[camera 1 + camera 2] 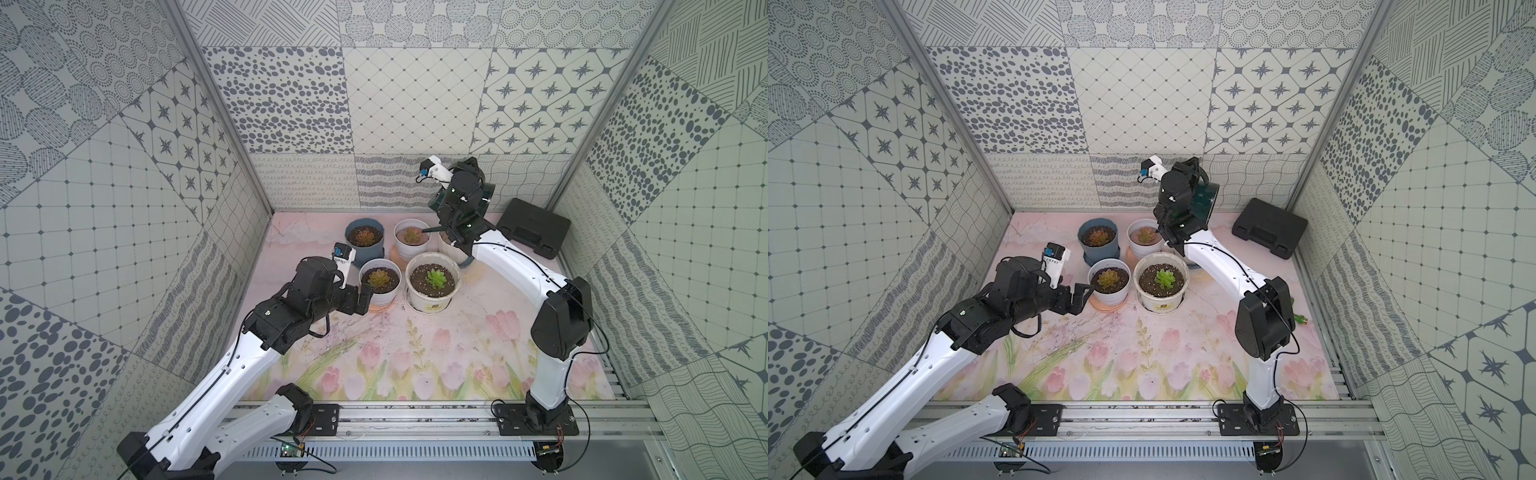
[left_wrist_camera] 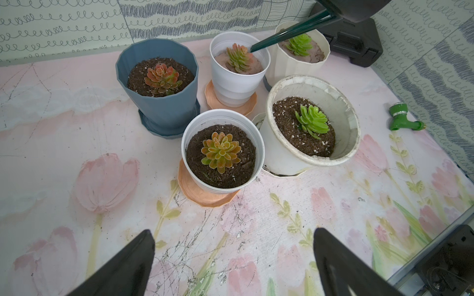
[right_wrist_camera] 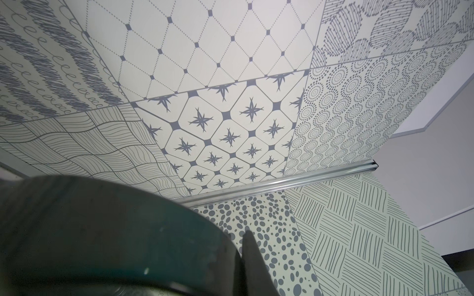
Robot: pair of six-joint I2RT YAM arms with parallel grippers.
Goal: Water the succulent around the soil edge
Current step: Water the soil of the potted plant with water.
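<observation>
Left gripper [image 2: 234, 238]: you are holding it empty, jaws spread wide, hovering short of the pots, apparently in reserve.
Pink-green succulent [image 2: 238, 58], round white plastic pot [image 2: 238, 82]: standing at the back.
Dark green plastic watering can [image 1: 484, 195]: you are tilting it, with its spout [image 2: 282, 36] tip reaching over the soil beside the leaves, likely sparing the rosette.
Right gripper [image 1: 467, 174]: clamping the can.

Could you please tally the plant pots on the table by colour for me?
Blue pot: 1
White or cream pots: 4
Total: 5
</observation>
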